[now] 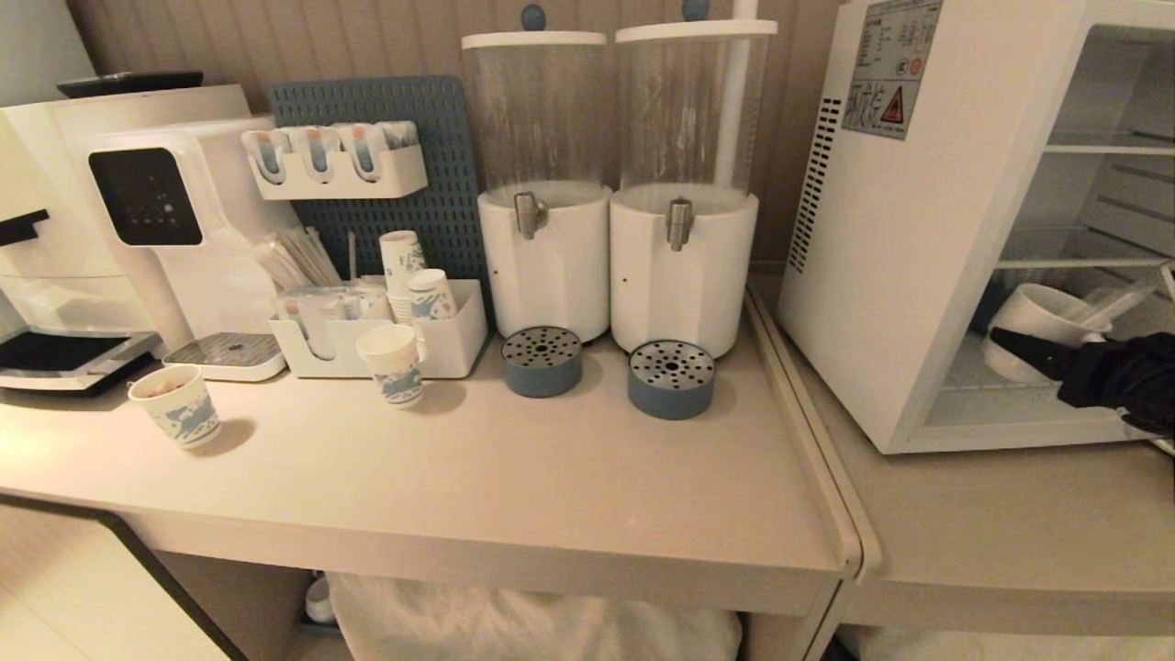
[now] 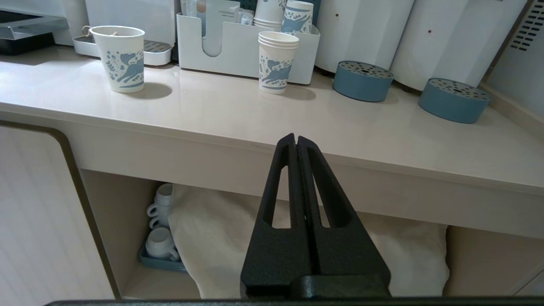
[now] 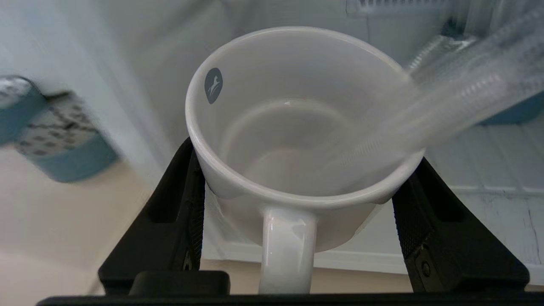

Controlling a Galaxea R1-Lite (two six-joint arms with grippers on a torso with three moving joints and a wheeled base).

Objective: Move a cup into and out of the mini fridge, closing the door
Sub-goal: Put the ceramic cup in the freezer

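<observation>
The white cup (image 1: 1037, 312) hangs tilted in the lower opening of the mini fridge (image 1: 881, 257), just above its floor. My right gripper (image 1: 1042, 353) reaches in from the right and is shut on the cup. In the right wrist view its black fingers (image 3: 193, 191) press both sides of the cup (image 3: 272, 127), and the loop handle points back at the camera. The fridge's front stands open; the door is out of view. My left gripper (image 2: 296, 140) is shut and empty, parked below the counter's front edge.
A clear shelf (image 1: 1083, 262) spans the fridge just above the cup. Two drink dispensers (image 1: 543, 184) with blue drip trays (image 1: 671, 378) stand left of the fridge. Paper cups (image 1: 392, 364), an organiser and a coffee machine (image 1: 138, 202) fill the counter's left. Mugs (image 2: 161, 242) sit under the counter.
</observation>
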